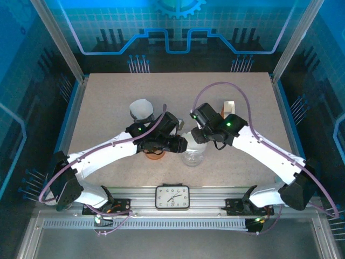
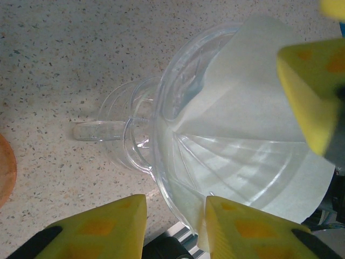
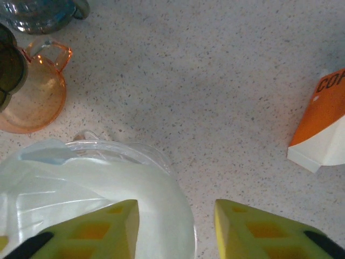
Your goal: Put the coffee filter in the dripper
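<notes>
Speckled beige desk [image 1: 102, 118], matte and flat, bearing four things. Near the middle, toward the near edge, a clear dripper [image 1: 193, 155] with a clear handle, and just beside it on the left an orange see-through cup [image 1: 154, 157], also handled, the two close but whether touching not clear; farther back on the left, apart from both, a glass vessel [image 1: 141, 110] topped with something white. At the back right, well apart from the cup, an orange-and-white box [image 1: 228, 107] with dark lettering only partly readable.
</notes>
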Robot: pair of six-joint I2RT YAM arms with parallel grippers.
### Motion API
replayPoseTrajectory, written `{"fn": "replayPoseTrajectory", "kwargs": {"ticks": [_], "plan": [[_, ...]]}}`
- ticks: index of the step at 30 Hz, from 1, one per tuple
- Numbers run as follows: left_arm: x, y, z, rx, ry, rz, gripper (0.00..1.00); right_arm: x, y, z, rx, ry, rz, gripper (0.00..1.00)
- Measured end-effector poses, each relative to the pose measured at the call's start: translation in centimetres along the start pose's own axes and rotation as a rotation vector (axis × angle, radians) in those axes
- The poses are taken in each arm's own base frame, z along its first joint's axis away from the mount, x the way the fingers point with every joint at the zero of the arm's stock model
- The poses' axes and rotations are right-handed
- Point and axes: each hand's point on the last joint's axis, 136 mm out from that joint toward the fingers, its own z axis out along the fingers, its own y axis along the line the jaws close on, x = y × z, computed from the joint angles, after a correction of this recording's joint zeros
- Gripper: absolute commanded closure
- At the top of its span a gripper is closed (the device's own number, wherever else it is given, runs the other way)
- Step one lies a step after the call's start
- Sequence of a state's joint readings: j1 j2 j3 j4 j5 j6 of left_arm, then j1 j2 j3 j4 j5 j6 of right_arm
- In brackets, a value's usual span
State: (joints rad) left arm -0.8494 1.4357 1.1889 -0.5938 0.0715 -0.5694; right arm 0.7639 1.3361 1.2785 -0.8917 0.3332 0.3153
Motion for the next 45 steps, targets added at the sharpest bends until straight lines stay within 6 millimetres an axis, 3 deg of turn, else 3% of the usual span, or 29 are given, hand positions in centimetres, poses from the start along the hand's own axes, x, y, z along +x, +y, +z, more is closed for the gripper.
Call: {"fn": "replayPoseTrajectory", "kwargs": {"ticks": [4, 15, 23, 26, 32, 38, 45], "plan": [[0.0, 0.0, 0.0, 0.0, 0.0, 0.0, 0.61, 0.1, -0.6, -0.6, -0.019, -0.017, 0.041, 0.37], [0.0, 0.0, 0.0, -0.001, 0.0, -0.001, 0.49, 3.9, 0.1, 1.4, -0.066, 0.087, 0.068, 0.33], [-1.7, -1.1, -2.5, 0.042, -0.107, 0.007, 0.41, 3.8, 0.2, 1.3, -0.08, 0.073, 0.083, 0.33], [-1.7, -0.8, -2.0, 0.03, -0.105, 0.005, 0.41, 4.0, 0.3, 1.5, -0.085, 0.076, 0.086, 0.33], [-1.3, -0.3, -0.8, 0.005, -0.072, 0.003, 0.59, 4.0, 0.4, 1.5, -0.098, 0.074, 0.092, 0.33], [-1.0, 0.0, -0.4, -0.008, -0.055, -0.002, 0.6, 3.6, -0.8, 1.2, -0.086, 0.057, 0.132, 0.33], [-0.9, 0.1, -0.4, -0.011, -0.05, -0.002, 0.59, 2.6, -1.5, -0.2, -0.094, 0.005, 0.157, 0.39]]}}
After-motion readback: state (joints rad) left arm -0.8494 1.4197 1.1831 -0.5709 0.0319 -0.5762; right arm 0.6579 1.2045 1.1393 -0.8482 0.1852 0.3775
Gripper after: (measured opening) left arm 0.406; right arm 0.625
